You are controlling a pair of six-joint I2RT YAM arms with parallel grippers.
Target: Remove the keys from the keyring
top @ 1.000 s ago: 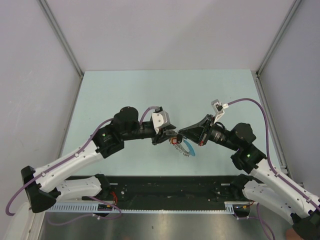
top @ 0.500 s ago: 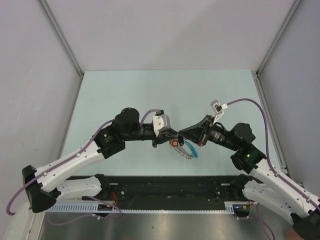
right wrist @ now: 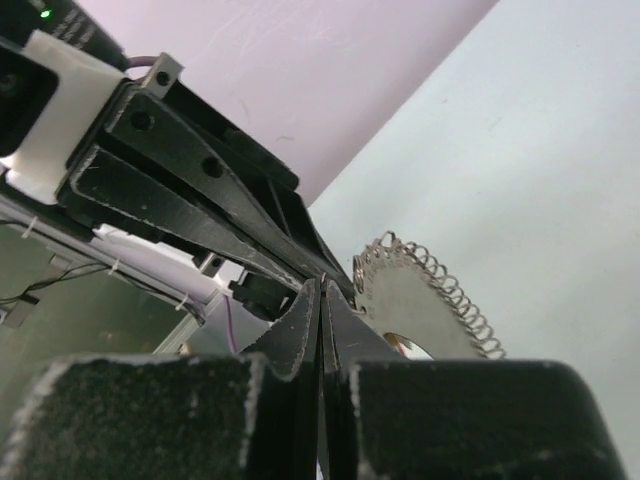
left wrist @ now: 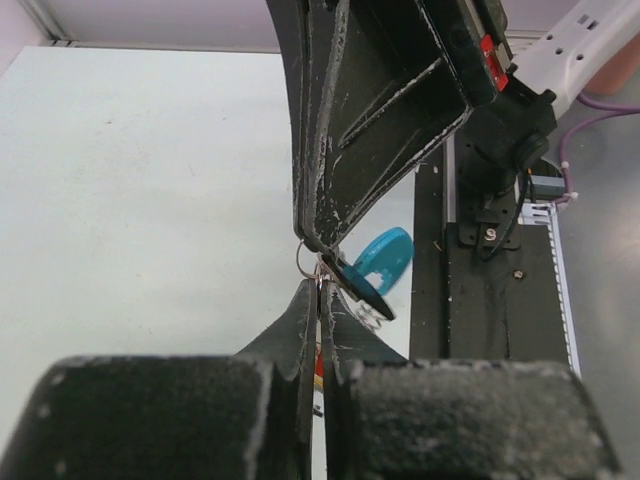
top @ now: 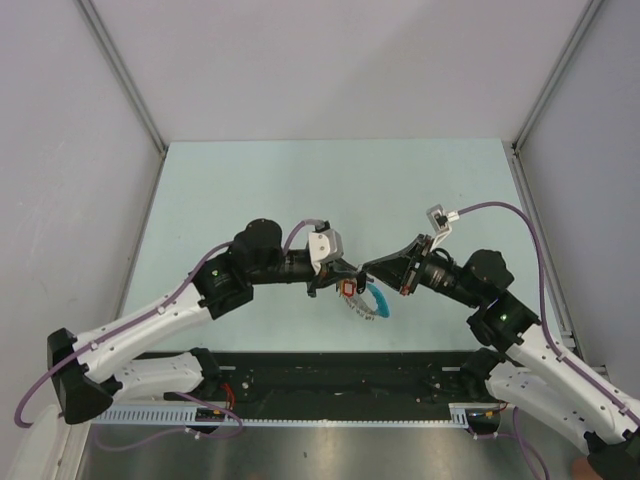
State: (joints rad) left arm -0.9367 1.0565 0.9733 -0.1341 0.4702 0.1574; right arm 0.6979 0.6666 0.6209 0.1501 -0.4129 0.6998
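Above the pale table (top: pixel 250 180), the right gripper (top: pixel 367 272) pinches the hanging keyring (top: pixel 368 303) at its upper edge. The left gripper (top: pixel 343 284) is shut tip-to-tip on the keyring's metal ring. A red tag (top: pixel 348 289) sits at the keyring's left. Pulling apart risks the thin metal slipping out and dropping.

Pale-green table (top: pixel 250 180); grey walls (top: pixel 330 60)

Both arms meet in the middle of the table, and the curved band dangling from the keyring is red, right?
Not quite: the curved band on the keyring is light blue, not red, as the left wrist view shows. The rest holds.
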